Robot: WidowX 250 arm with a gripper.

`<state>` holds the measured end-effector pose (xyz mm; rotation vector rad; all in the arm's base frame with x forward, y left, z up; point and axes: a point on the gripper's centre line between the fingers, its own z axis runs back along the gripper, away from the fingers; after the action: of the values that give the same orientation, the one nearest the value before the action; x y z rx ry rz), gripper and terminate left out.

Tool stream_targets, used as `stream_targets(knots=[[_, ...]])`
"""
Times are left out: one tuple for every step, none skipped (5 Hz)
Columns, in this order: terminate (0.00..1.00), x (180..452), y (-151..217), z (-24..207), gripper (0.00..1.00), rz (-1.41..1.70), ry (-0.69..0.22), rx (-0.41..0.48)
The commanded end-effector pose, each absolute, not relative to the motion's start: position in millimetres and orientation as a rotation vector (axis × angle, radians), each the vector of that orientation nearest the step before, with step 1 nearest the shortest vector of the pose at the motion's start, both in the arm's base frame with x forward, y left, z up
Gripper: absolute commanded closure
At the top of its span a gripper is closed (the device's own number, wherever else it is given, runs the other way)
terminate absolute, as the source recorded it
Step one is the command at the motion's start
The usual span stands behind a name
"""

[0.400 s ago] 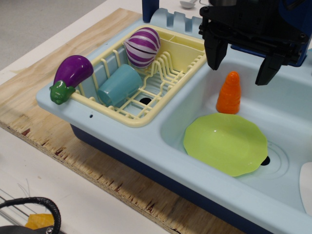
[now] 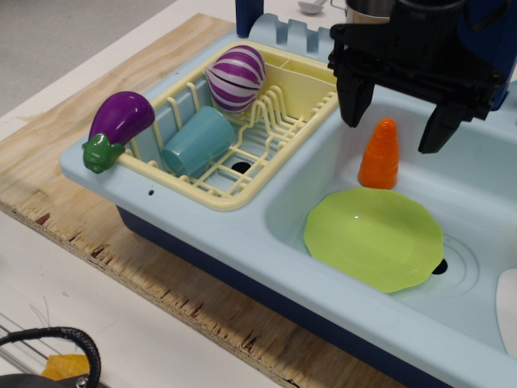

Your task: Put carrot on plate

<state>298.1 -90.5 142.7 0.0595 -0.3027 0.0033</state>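
Carrot | upright in sink, just behind plate | gripper spread wide, fingers still above it, not yet around it

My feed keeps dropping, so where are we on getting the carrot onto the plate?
Early stage. Nothing is done: the carrot stands upright in the sink, just behind the empty plate. In hand: the pincer is open, still above the carrot, not gripping. Left: lower, close, lift, and set it on the plate.
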Motion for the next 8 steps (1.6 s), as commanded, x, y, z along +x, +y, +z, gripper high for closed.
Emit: stream_targets(knots=[[0.0,315,-85,148,0.0,-0.022,-0.351,0.071],[0.0,322,-79,146,0.0,-0.03,-0.363,0.066],[0.0,326,-78,138,0.0,-0.036,-0.384,0.038],[0.0,329,-78,134,0.0,-0.041,-0.39,0.02],[0.0,328,-78,132,0.0,-0.044,-0.379,0.013],[0.0,329,-76,125,0.0,-0.036,-0.353,-0.009],[0.0,330,-77,118,0.0,-0.027,-0.338,-0.031],[0.0,331,-79,114,0.0,-0.017,-0.338,-0.039]])
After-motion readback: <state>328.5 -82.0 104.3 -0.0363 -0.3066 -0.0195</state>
